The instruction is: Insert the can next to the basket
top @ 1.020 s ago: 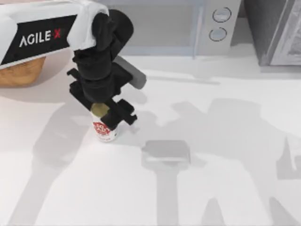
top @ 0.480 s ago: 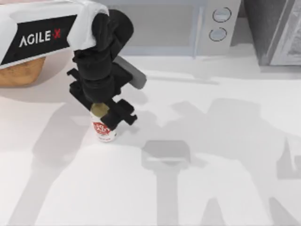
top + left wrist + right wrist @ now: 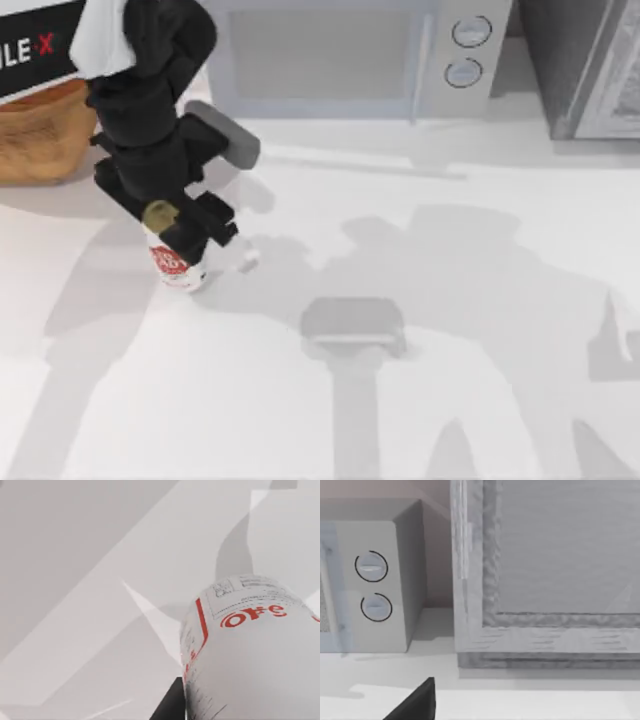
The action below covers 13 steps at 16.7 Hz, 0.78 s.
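White table (image 3: pixel 450 400) lying under soft overhead light, arm shadows falling across it. Microwave (image 3: pixel 340 55) sitting at back edge; grey cabinet (image 3: pixel 590 65) standing just beside it, right.

White "ILE X" lettering on the left arm (image 3: pixel 45 45); can (image 3: pixel 172 262) label unreadable.

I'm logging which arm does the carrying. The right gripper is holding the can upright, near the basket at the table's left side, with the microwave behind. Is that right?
One thing is off: it is the left gripper that holds the can, not the right. The top view shows the left arm reaching over the can, upright, near the basket at the left, with the microwave behind.
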Each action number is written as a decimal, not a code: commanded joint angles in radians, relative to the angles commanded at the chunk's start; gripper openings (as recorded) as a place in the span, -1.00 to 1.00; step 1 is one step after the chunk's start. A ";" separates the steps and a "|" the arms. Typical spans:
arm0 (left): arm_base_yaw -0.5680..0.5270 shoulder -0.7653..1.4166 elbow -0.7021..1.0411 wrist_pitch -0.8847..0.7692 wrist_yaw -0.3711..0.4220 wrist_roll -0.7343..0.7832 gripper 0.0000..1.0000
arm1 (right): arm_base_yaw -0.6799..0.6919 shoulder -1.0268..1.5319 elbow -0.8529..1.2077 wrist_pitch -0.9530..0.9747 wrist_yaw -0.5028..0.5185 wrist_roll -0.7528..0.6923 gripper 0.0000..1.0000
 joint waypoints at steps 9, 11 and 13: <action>0.605 -0.123 -0.046 -0.009 -0.006 0.026 -1.00 | 0.000 0.000 0.000 0.000 0.000 0.000 1.00; 0.673 -0.082 -0.068 0.031 -0.030 -0.030 -1.00 | 0.000 0.000 0.000 0.000 0.000 0.000 1.00; 0.702 -0.048 -0.084 0.059 -0.043 -0.062 -1.00 | 0.000 0.000 0.000 0.000 0.000 0.000 1.00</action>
